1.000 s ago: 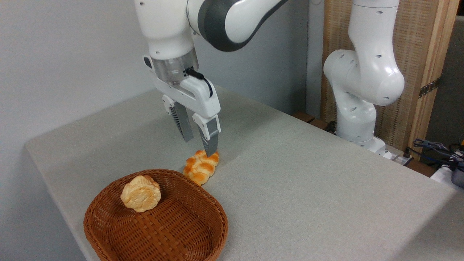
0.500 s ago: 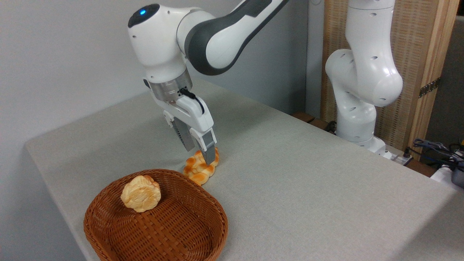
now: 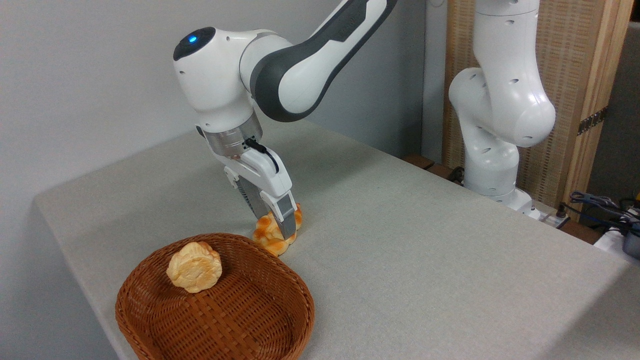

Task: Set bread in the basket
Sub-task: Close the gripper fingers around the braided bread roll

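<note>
Straddling the bread (image 3: 274, 234) on the tabletop (image 3: 400, 240) at the basket's (image 3: 300, 295) one o'clock, the gripper (image 3: 278, 225) stood open, and an off-centre closure risked the loaf squirting sideways.

The grey counter (image 3: 400, 240) carries the wicker basket (image 3: 260, 320) at its near left edge and the bread (image 3: 270, 237) just beyond its far rim.
</note>
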You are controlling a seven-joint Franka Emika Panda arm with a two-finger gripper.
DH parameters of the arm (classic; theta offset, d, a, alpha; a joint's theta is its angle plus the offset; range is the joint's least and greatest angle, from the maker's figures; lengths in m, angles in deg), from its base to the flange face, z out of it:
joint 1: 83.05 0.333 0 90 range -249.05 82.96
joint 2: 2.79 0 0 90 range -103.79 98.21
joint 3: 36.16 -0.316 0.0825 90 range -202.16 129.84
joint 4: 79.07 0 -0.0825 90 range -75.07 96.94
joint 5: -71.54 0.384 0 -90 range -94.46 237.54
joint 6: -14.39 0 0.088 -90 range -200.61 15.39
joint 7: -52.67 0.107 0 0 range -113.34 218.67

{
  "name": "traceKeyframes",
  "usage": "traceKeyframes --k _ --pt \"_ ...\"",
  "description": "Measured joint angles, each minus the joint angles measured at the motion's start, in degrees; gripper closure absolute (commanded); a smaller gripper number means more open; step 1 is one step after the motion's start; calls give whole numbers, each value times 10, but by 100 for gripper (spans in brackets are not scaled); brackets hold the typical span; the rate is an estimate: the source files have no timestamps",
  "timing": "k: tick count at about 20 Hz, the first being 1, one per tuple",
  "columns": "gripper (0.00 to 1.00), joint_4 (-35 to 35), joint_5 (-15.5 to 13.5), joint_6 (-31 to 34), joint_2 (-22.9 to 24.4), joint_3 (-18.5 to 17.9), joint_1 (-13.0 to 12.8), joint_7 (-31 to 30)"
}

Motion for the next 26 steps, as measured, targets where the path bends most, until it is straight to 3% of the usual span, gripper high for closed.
traceKeyframes --k 2,4,5,16,18,19,26 --pt "28 0 3 0 0 0 0 0" --pt "54 0 14 0 0 0 0 0" --pt "58 0 17 0 0 0 -1 0" --pt "60 0 20 0 -1 0 -3 0" --pt "72 0 20 0 -1 0 -3 0" --pt "73 0 20 0 -1 0 -3 0" --pt "71 0 21 0 -1 0 -3 0"
